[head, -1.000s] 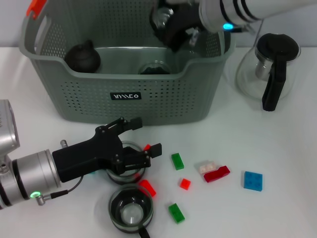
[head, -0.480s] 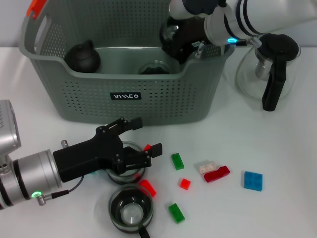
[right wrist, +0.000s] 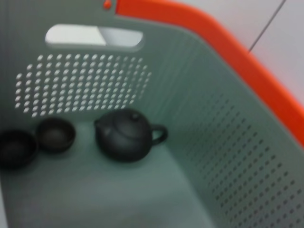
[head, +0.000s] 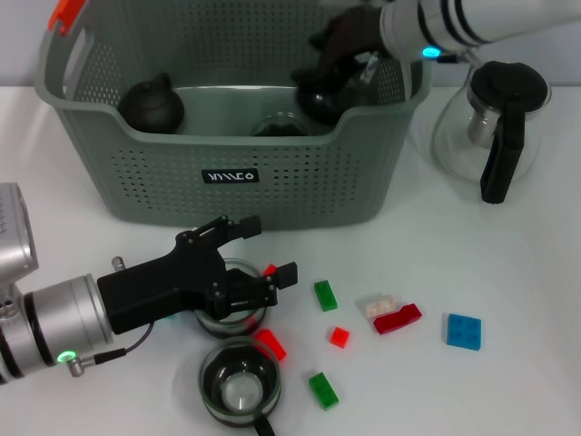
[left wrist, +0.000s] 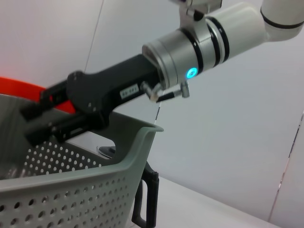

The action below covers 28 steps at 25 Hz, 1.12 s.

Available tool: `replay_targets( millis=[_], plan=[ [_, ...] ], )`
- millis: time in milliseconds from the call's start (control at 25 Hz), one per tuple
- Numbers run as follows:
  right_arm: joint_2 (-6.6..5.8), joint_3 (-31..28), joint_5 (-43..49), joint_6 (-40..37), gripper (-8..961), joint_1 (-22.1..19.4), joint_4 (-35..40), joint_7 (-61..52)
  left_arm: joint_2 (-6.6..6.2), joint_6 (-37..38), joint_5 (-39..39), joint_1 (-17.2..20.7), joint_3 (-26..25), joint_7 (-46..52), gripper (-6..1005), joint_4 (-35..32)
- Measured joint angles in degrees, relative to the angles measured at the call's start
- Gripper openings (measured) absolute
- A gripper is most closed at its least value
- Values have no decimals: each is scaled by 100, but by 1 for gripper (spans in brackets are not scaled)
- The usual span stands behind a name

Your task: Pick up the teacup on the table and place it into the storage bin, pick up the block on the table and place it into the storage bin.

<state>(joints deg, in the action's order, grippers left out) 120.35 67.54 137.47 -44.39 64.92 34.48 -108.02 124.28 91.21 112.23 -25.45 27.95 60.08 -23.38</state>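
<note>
The storage bin (head: 231, 177) sits at the back of the white counter (head: 508, 272), grey and perforated, already holding a dark teapot (head: 151, 104) and small cups. Beside it stands a glass carafe (head: 495, 127). Over the bin's far right corner, the right tool (head: 340, 54) reaches inside with a dark teacup (head: 322, 102) low at its tip; it is letting go. Good practice here: let the cup settle on the bin floor clear of its neighbours before lifting straight up past the rim. Down front, the left tool (head: 259, 259) lies low over a glass teacup (head: 229, 309), prongs spread wide above it, another glass cup (head: 240, 384) nearby. Scattered blocks wait: blue (head: 463, 331), red (head: 398, 318), green (head: 325, 295).
</note>
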Motion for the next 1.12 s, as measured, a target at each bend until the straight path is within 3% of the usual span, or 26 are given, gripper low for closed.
replay_targets(
  millis=[160,360,400,440,600,760,840,1120],
  plan=[
    [-2,4,-32,-216,500,-245,614,-74,0,6,0,26,1,9,920,0],
    [2,6,-335,-967,616,-798,2004,-237,0,24,0,39,-1,7,919,-1],
    [-14,4,-837,-1529,639,-1191,2737,-167,0,30,1,38,1,8,919,0],
    [-14,4,-837,-1529,663,-1191,2737,-167,0,30,1,38,1,8,919,0],
    [-54,-95,-1849,-2757,761,-2037,4026,44,0,43,1,34,0,-2,919,0],
    [-67,-215,-2321,-4067,755,-2828,5108,131,-7,43,1,33,-1,-8,919,0],
    [-81,-282,-2132,-5103,754,-3242,5695,110,-10,42,0,32,0,-8,919,0],
    [-58,-261,-765,-6658,748,-3455,5944,-192,-19,33,11,37,3,-7,919,0]
  ],
)
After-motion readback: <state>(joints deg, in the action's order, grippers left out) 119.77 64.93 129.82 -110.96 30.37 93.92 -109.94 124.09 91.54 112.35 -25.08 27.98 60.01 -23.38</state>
